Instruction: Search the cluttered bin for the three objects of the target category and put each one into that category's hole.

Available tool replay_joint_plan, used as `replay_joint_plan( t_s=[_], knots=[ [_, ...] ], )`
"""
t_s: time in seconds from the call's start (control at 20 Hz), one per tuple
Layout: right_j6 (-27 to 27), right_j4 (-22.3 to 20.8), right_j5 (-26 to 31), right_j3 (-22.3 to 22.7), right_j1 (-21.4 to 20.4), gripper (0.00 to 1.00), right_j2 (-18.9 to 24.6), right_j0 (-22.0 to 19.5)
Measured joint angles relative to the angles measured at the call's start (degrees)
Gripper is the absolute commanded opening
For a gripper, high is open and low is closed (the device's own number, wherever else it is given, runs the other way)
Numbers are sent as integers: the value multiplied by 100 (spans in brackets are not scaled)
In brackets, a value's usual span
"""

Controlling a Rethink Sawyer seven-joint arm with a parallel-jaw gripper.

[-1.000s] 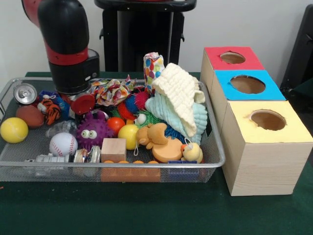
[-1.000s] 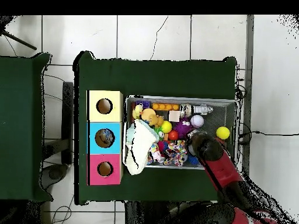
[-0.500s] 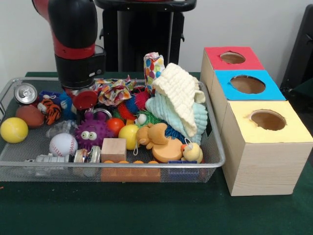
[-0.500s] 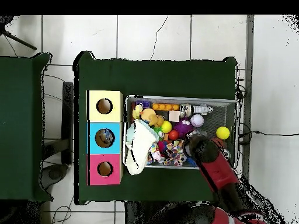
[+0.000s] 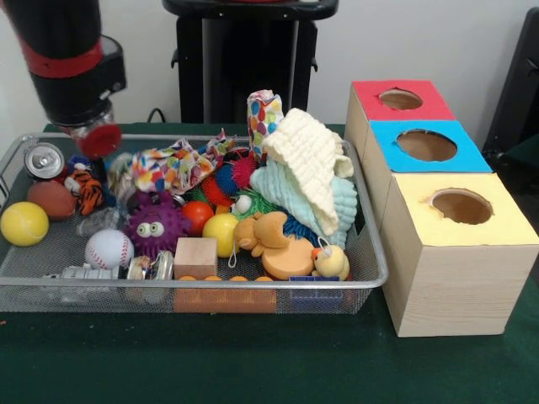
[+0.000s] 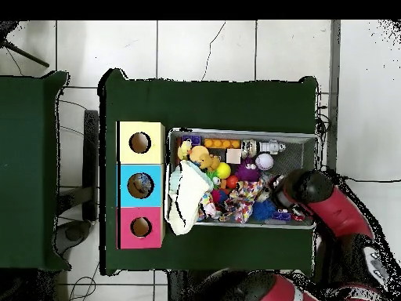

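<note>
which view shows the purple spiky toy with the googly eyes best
The front view: the purple spiky toy faces that camera, its eyes and spikes plain, between the baseball and the orange ball. The overhead view shows only a small purple blob from above, with its eyes tiny.

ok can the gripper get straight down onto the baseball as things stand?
Probably yes. The baseball lies uncovered on the bin mesh, nothing on top; the purple fuzzy toy crowds one side. The gripper is raised above the bin's far corner.

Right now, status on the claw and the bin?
Claw raised over the bin's end farthest from the boxes, grip state unclear. Patterned cloth spread across the toys beside it. Blue box's hole holds something; other holes look empty.
</note>
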Motion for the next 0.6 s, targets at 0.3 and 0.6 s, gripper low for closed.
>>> replay_joint_plan(
  t_s=[0.3,0.6],
  knots=[
    [0,-834,966,-1130,-59,0,-126,-354],
    [0,-1039,972,-1670,-123,0,-36,-651]
  ],
)
